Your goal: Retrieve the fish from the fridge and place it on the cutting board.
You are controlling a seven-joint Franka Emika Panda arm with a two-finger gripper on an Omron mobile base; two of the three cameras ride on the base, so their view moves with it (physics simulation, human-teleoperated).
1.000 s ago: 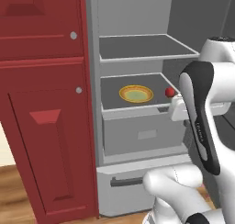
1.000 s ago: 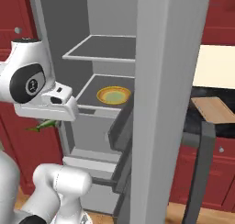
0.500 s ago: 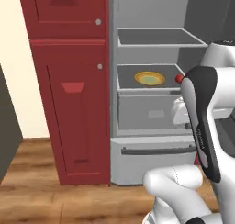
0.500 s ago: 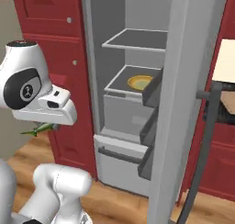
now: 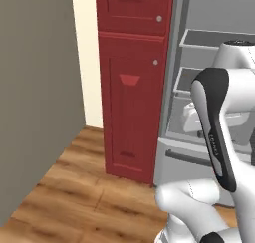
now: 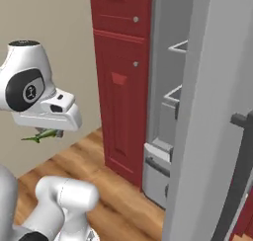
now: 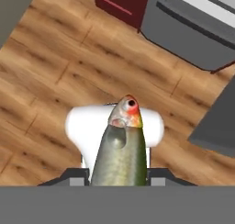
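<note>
Gripper (image 7: 118,179) clamped on fish (image 7: 120,147); jaws closed against its flanks, fingertips mostly hidden at bottom of hand view; fish head with red patch points away from hand, over wood floor (image 7: 50,76); in right base view fish (image 6: 42,135) hangs under hand, clear of floor, tail sticking out sideways; fridge (image 6: 197,111) stands open beside red cabinet (image 6: 121,77), well apart from fish; grey shelves and drawer visible inside; cutting board out of sight.

Base views flank arm, sharing fridge (image 5: 209,87); hand view faces floor (image 7: 55,67).
</note>
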